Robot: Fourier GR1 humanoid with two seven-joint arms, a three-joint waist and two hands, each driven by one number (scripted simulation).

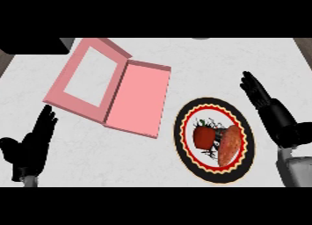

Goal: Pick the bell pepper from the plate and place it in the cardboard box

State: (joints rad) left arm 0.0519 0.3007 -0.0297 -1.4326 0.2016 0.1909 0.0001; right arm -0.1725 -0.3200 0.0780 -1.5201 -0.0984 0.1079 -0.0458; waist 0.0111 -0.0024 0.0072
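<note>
Item count: one red bell pepper (204,136), one round plate with a black rim and a red-and-yellow scalloped band (179,140), one pink cardboard box (139,99), one reddish-brown oblong food item (230,147) and two black hands.

The bell pepper is glossy red, rounded, with a small green stem at its top. It sits on the white centre of the plate, left of the middle. Thin dark marks surround it; what they are cannot be told.

The oblong item lies on the same plate against the pepper's right side, between the pepper and the right hand (275,114).

The box lies open on the pale marbled counter (236,66), up and left of the plate and near its rim. Its shallow tray faces up, and its windowed lid is folded back to the left.

The right hand is just right of the plate, fingers straight and together, holding nothing. The left hand (31,147) rests at the lower left, well apart from the plate but with its fingertips close to the box's lid, fingers straight, thumb spread, holding nothing.
</note>
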